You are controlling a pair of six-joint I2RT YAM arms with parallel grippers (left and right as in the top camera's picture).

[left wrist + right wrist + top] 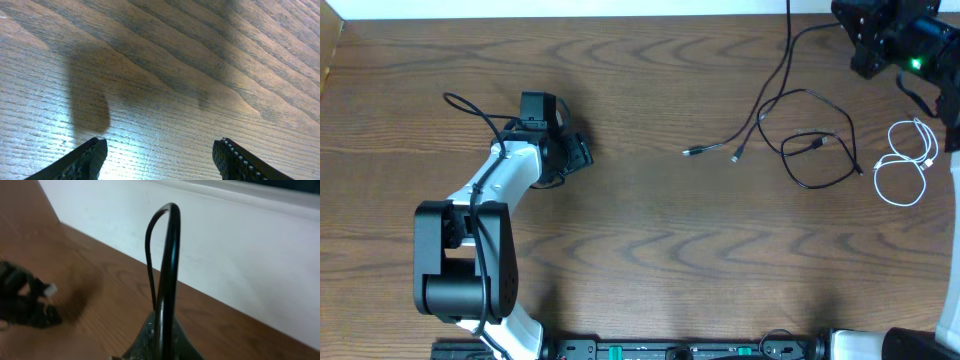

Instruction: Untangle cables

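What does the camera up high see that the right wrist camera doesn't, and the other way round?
Only the overhead view shows the thin white coiled cable, the long black cables sprawled beside it, and the open left gripper. Only the right wrist view shows, close up, the right gripper shut on a thin black cable loop. Both show the brown wooden table.

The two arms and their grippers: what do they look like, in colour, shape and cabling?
The left arm has bulky black joint housings, a white link and a thin black cable along it. The left gripper has black fingers with dotted, textured pads. The right arm looks black and white with a lit green light; the right gripper is dark.
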